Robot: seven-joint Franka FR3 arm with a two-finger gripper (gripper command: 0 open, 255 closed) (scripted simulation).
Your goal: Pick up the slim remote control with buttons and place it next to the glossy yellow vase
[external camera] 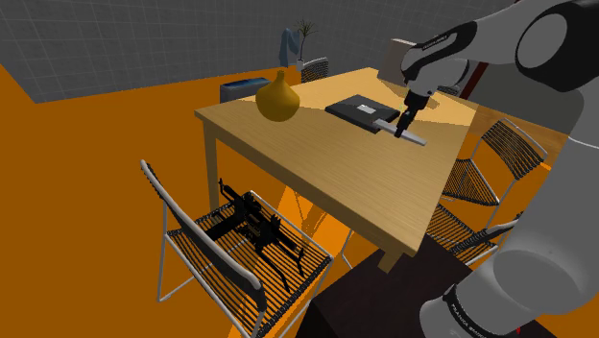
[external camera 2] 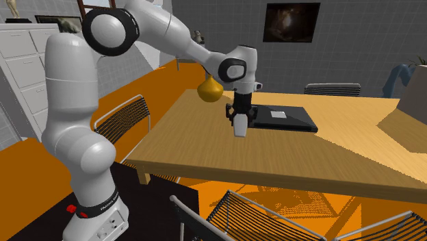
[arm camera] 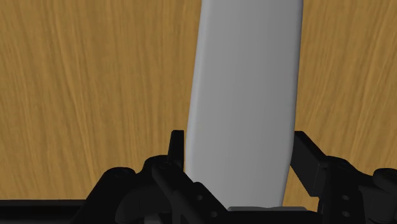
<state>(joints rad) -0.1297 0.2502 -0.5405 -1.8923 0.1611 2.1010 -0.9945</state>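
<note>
where the remote control [arm camera: 245, 95] is: between the two fingers [arm camera: 177, 153], a plain pale grey slab over the wooden table [external camera: 317, 178]; no buttons can be made out on it.
gripper [external camera: 404, 122]: points down at the tabletop, its fingers closed in against both long sides of the remote control, gripping it around its middle.
lifted or resting: cannot tell.
nearest neighbour: a black flat case [external camera: 360, 109], just beside the remote control, on the shoulder view's left of it.
vase [external camera: 277, 99]: yellow and bulbous, upright near the table's far corner on the shoulder view's left, well apart from the remote control.
open room: bare wood lies between vase and case, and a wide bare stretch runs from the gripper to the table's near edge.
edges: the vase stands close to the table's edge; the remote control is well in from the near edge.
around the table: a wire chair [external camera: 206, 240] at the near side carries a black gun-shaped thing [external camera: 254, 226]; more wire chairs [external camera: 490, 163] line the shoulder view's right side.
writing: a pale label [external camera 2: 279, 114] on the case and small print on the arm's base [external camera 2: 104, 203], both too small to read.
</note>
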